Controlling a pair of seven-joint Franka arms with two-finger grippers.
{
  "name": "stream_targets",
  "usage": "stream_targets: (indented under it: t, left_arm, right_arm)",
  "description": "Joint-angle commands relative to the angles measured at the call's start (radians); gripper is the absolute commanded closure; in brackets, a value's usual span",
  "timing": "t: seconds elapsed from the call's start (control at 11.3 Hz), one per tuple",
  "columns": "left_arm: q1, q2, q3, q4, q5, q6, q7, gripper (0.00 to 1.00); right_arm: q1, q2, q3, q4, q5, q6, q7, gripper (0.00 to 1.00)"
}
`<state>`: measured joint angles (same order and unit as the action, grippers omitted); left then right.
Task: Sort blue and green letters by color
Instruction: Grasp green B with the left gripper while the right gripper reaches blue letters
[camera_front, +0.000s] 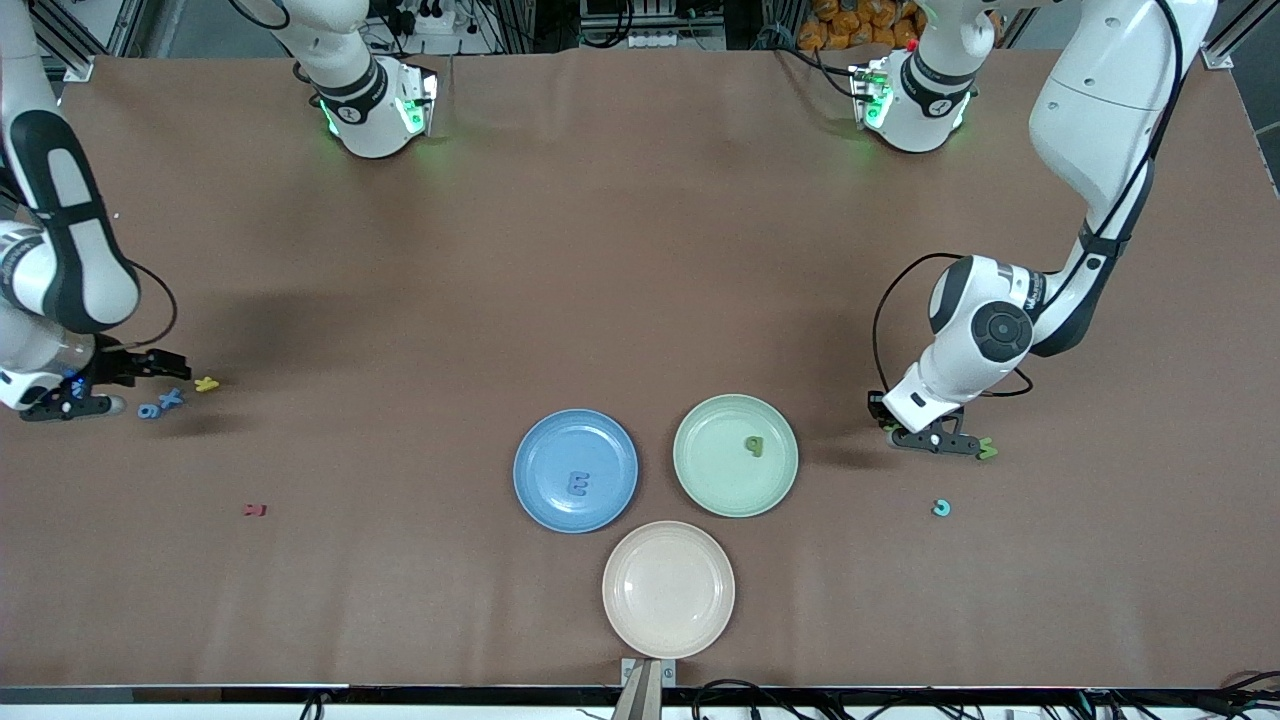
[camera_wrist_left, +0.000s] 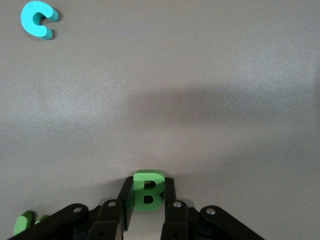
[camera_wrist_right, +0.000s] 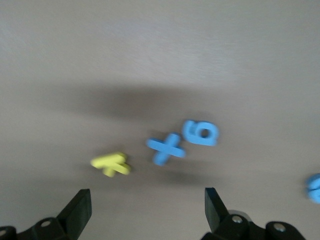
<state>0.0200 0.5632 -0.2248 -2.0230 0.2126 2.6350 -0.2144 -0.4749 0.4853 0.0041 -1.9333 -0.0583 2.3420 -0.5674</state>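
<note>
L gripper (camera_wrist_left: 148, 200) clamps green B (camera_wrist_left: 148, 190); R gripper (camera_wrist_right: 145, 210) wide over blue X (camera_wrist_right: 166, 148)

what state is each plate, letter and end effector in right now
left end effector: shut on green B, low at the table
right end effector: open, over blue X
blue plate: holds a blue E
green plate: holds a green letter
beige plate: empty
cyan C: loose on table

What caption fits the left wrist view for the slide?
Left gripper shut on a green letter B at the table, with a loose turquoise C lying apart.
</note>
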Motion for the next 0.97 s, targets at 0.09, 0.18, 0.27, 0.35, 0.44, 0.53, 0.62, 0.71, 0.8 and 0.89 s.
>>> stream_targets:
  t: [0.09, 0.18, 0.27, 0.35, 0.44, 0.53, 0.62, 0.71, 0.8, 0.89]
  left_arm:
    - [-0.057, -0.034, -0.007, 0.071, -0.028, -0.077, -0.087, 1.0]
    - [-0.092, -0.031, -0.007, 0.128, -0.068, -0.134, -0.117, 1.0]
    - [-0.13, -0.023, -0.005, 0.168, -0.114, -0.168, -0.156, 1.0]
    - [-0.174, -0.019, 0.001, 0.199, -0.142, -0.182, -0.204, 1.0]
    - [-0.219, 0.007, 0.005, 0.242, -0.154, -0.19, -0.27, 1.0]
    - [-0.26, 0.041, 0.008, 0.291, -0.154, -0.194, -0.348, 1.0]
    - [-0.299, 0.075, 0.008, 0.343, -0.153, -0.207, -0.424, 1.0]
    - [-0.331, 0.105, 0.008, 0.387, -0.153, -0.217, -0.489, 1.0]
    - [-0.351, 0.125, 0.01, 0.42, -0.151, -0.22, -0.532, 1.0]
    - [-0.368, 0.142, 0.01, 0.437, -0.151, -0.22, -0.558, 1.0]
  right_arm:
    - [-0.135, 0.059, 0.019, 0.112, -0.015, -0.01, -0.329, 0.0]
    - [-0.168, 0.061, 0.019, 0.123, -0.015, -0.009, -0.372, 0.0]
    - [-0.195, 0.07, 0.019, 0.135, -0.018, -0.003, -0.379, 0.0]
    - [-0.229, 0.091, 0.019, 0.164, -0.018, -0.001, -0.379, 0.0]
    - [-0.255, 0.116, 0.019, 0.204, -0.02, -0.001, -0.379, 0.0]
    - [-0.263, 0.151, 0.019, 0.245, -0.02, 0.002, -0.379, 0.0]
    - [-0.278, 0.191, 0.016, 0.293, -0.021, 0.014, -0.379, 0.0]
    - [-0.281, 0.219, 0.016, 0.316, -0.02, 0.025, -0.368, 0.0]
    - [-0.272, 0.223, 0.016, 0.324, -0.018, 0.025, -0.355, 0.0]
    - [-0.263, 0.236, 0.016, 0.336, -0.018, 0.025, -0.31, 0.0]
